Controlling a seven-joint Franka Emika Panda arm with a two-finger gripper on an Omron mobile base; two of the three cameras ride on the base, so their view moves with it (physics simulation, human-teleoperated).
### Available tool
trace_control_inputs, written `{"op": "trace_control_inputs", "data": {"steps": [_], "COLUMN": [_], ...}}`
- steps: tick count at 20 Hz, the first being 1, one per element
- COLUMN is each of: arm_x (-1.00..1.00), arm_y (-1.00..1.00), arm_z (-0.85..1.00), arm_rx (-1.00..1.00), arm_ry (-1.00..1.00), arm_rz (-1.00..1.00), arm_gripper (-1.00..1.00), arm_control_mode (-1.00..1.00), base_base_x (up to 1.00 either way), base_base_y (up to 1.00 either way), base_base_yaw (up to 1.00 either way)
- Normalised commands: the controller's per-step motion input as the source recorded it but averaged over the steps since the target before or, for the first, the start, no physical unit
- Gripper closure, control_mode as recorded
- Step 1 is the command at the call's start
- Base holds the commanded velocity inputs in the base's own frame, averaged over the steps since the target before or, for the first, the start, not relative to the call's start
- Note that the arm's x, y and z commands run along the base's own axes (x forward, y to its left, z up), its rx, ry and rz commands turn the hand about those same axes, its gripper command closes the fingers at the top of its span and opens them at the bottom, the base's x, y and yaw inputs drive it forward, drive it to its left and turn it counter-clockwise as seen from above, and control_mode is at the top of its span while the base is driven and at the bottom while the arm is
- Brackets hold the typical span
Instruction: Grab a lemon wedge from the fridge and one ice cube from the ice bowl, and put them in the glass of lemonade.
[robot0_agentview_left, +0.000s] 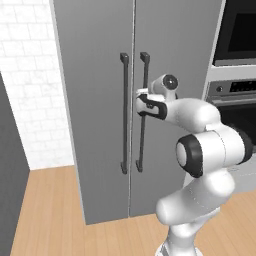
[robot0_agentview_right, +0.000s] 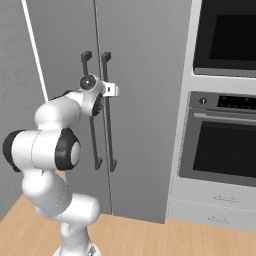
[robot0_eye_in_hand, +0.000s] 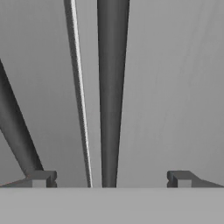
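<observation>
Reaching forward, we held our gripper (robot0_eye_in_hand: 109, 178) spread wide and empty, one fingertip (robot0_eye_in_hand: 41, 178) on each side of a long black vertical bar handle (robot0_eye_in_hand: 112, 87) without touching it. That bar belonged to the right door of the fridge (robot0_agentview_left: 100, 50), a tall matte grey appliance whose two doors were both closed. A second black handle (robot0_agentview_left: 124, 112) stood just beside the first, across the seam between the doors. Farther right, past the fridge, a built-in oven (robot0_agentview_right: 225, 140) with a dark window sat in the wall.
</observation>
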Motion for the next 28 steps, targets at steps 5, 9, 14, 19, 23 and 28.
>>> {"op": "trace_control_inputs", "data": {"steps": [5,9,14,19,23,28], "arm_x": [0.64,0.74,0.66,0.38,-0.02,-0.62], "arm_y": [0.0,0.0,0.0,0.0,0.0,-0.36], "arm_z": [-0.18,-0.18,-0.15,-0.06,0.0,0.17], "arm_rx": [0.0,0.01,0.01,0.0,0.0,0.01], "arm_ry": [0.0,0.0,0.0,0.0,0.0,-0.15], "arm_rz": [0.0,0.0,0.0,0.0,0.0,-0.12], "arm_gripper": [-1.0,-1.0,-1.0,1.0,1.0,1.0], "arm_control_mode": [-1.0,-1.0,-1.0,-1.0,-1.0,-1.0], "base_base_x": [0.0,0.0,0.0,0.0,0.0,0.0], "base_base_y": [0.0,0.0,0.0,0.0,0.0,0.0], "base_base_yaw": [0.0,0.0,0.0,0.0,0.0,0.0]}}
